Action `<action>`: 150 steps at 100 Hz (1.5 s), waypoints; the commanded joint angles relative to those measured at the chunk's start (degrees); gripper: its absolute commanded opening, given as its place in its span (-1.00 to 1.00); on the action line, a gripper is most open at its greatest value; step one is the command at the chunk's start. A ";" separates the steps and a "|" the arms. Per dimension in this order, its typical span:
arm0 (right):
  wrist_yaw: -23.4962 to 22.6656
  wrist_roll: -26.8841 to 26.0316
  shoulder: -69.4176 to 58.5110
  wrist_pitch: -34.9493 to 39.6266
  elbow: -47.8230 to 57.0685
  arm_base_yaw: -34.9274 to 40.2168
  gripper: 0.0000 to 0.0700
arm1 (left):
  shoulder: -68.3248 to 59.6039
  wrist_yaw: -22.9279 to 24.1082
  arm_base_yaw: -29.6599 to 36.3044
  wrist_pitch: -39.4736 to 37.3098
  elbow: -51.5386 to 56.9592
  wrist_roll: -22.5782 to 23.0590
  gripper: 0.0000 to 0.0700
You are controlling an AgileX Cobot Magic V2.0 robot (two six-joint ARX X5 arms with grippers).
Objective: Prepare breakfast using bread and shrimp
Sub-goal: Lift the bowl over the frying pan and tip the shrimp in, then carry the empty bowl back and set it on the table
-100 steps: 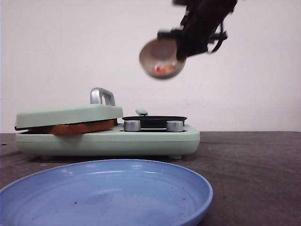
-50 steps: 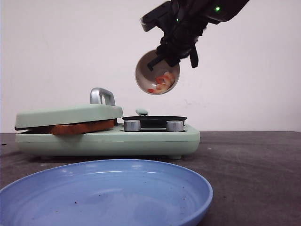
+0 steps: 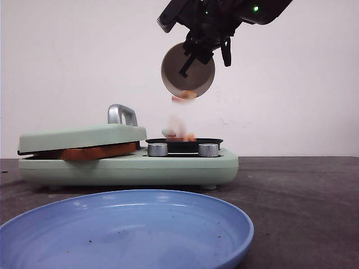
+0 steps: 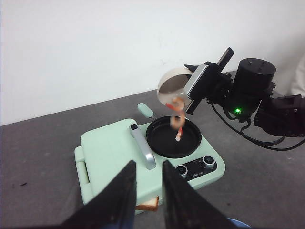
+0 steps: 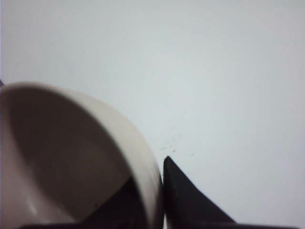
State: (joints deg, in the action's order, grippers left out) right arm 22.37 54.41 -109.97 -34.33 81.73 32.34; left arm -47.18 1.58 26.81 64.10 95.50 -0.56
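Left to right in the front view: mint-green breakfast maker (image 3: 129, 165) sits on the dark table (image 3: 297, 196), its hinged lid (image 3: 81, 137) down on a bread (image 3: 98, 151) slice whose browned crust shows along the lid's front edge; in the left wrist view a bread corner pokes out at the unit's near edge (image 4: 147, 205). Lid handle (image 3: 122, 115) stands upright at the lid's right end. Next along, the small black pan (image 3: 184, 144) sits in the unit's right half, behind two silver knobs (image 3: 157, 149). Right gripper (image 3: 193, 56) hangs high over the pan, clamped on the rim of a small beige bowl (image 3: 188, 70) tipped on its side, one finger inside the wall and one outside. Shrimp (image 4: 177, 119) pieces are mid-air between bowl lip and pan, some already at the pan's rim (image 3: 182, 136). Only falling shrimp between bowl and pan. Left gripper (image 4: 145, 191) hovers above the unit's near side, fingers slightly parted, holding nothing. Blue plate (image 3: 123, 232) lies nearest the camera, apart from the unit's front edge. Table right of the unit is bare.
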 commanded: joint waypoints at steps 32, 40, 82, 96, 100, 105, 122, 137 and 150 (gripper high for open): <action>1.27 -1.86 -1.03 -2.45 1.53 0.81 -1.00 | -0.28 0.20 0.33 -0.42 0.96 1.49 -0.97; 4.00 -11.78 -0.35 2.75 2.01 0.85 -0.99 | -0.28 0.20 0.33 -0.42 0.96 1.90 -0.97; -13.53 -62.86 10.27 55.80 7.32 -10.64 -0.99 | -0.31 0.17 0.33 -2.69 0.94 2.93 -0.97; -19.19 -62.97 10.86 67.06 6.93 -15.69 -0.99 | -0.33 0.15 0.33 -3.30 0.59 2.91 -0.97; -20.85 -62.97 10.86 68.76 6.14 -17.22 -0.99 | -0.33 0.15 0.33 -3.63 0.37 2.86 -0.97; -23.15 -62.99 10.86 69.59 4.70 -18.91 -0.99 | -0.33 0.15 0.33 -3.69 0.28 2.84 -0.97; -29.59 -62.97 10.86 72.59 -0.52 -23.63 -0.99 | -0.33 0.15 0.33 -3.74 0.20 2.69 -0.97; -29.92 -62.97 10.86 73.40 -4.96 -24.94 -0.99 | -0.33 0.15 0.33 -3.72 -0.24 2.58 -0.97; -30.10 -62.88 10.86 73.16 -8.52 -25.03 -0.99 | -0.33 0.15 0.33 -3.80 -1.29 2.45 -0.97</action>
State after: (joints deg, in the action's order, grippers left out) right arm -7.53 -7.94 -98.10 39.42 73.82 7.09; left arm -47.11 1.56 26.81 61.04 93.82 1.98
